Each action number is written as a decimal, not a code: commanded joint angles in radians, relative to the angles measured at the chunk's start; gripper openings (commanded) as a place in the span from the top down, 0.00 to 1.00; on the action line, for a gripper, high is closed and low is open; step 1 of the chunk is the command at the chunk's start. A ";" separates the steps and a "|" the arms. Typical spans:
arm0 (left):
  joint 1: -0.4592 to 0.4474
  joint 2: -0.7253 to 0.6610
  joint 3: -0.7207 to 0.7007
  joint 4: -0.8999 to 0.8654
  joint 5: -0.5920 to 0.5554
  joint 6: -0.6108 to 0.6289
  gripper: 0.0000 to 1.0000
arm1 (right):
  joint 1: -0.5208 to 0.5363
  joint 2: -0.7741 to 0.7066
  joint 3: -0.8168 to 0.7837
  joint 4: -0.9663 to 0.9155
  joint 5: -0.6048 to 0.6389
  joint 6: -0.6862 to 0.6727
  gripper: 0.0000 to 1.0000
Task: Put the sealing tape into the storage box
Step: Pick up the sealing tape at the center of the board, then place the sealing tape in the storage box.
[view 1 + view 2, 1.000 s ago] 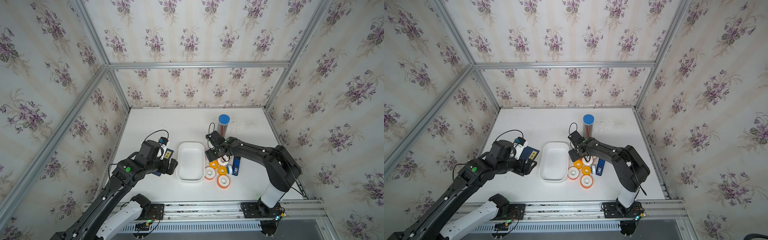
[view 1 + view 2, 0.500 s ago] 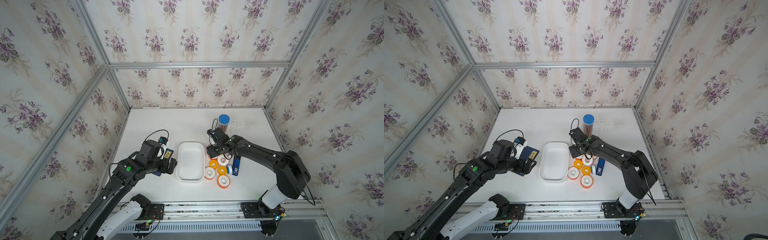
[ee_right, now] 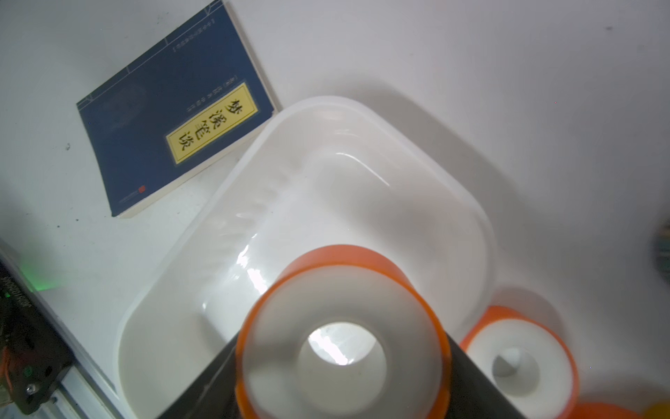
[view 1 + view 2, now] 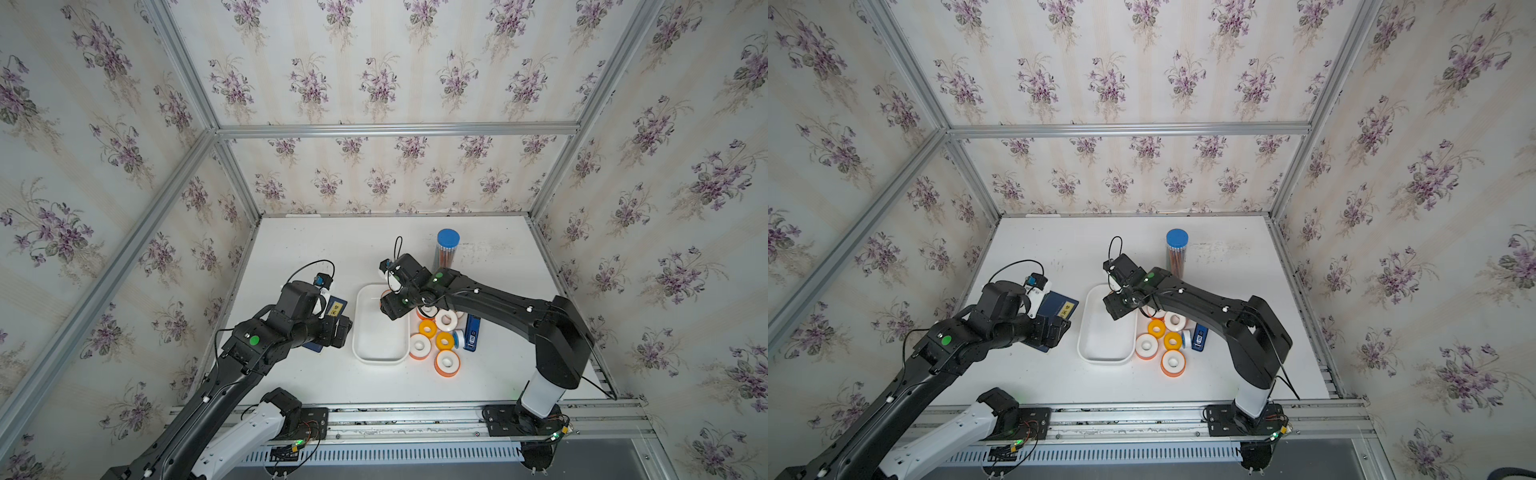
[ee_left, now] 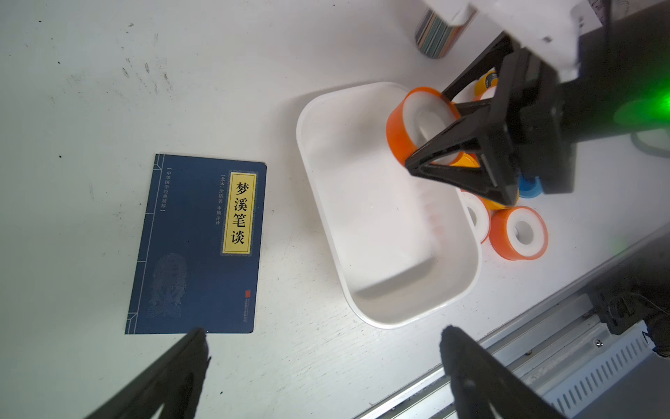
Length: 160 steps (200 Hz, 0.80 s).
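Observation:
The storage box [image 4: 379, 360] [image 4: 1105, 359] is a shallow white tray at the table's middle, with nothing in it. My right gripper [image 5: 426, 130] [image 3: 340, 381] is shut on one sealing tape roll [image 5: 400, 127] [image 3: 275, 344], white-faced with an orange rim. It holds the roll above the box's far end. Several more rolls lie on the table right of the box: orange-rimmed ones [image 4: 446, 363] [image 4: 1173, 362], yellow ones [image 4: 428, 328] and a blue-white one [image 4: 459, 338]. My left gripper [image 5: 322, 333] [image 4: 343, 330] hangs open and empty left of the box.
A navy booklet with a yellow label [image 5: 199, 246] [image 3: 170, 109] lies left of the box, partly under my left arm in both top views. A blue-and-black bar [image 4: 471, 334] lies beside the rolls. A blue-lidded pencil tube [image 4: 446, 249] stands behind them.
My right gripper has moved left from the cluster of rolls to above the box's far end, with the orange-rimmed roll in it. The left arm has not moved.

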<state>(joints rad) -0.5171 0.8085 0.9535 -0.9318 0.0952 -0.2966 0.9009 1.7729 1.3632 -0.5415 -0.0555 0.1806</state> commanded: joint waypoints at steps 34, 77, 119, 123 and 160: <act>0.002 -0.014 0.003 -0.012 -0.030 -0.007 0.00 | 0.039 0.173 0.117 0.020 -0.019 0.028 0.35; 0.002 -0.010 0.003 -0.013 -0.029 -0.007 0.00 | 0.039 0.277 0.195 0.031 0.024 0.057 0.35; 0.002 -0.011 0.004 -0.015 -0.034 -0.007 0.00 | 0.038 0.342 0.230 0.045 0.057 0.090 0.35; 0.002 -0.010 0.004 -0.014 -0.034 -0.007 0.00 | 0.039 0.347 0.232 0.046 0.057 0.091 0.35; 0.002 -0.009 0.003 -0.014 -0.034 -0.009 0.00 | 0.039 0.373 0.237 0.061 0.078 0.102 0.31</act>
<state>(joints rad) -0.5163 0.7986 0.9535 -0.9321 0.0731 -0.3000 0.9394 2.1338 1.5940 -0.5068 -0.0032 0.2630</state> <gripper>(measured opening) 0.998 0.728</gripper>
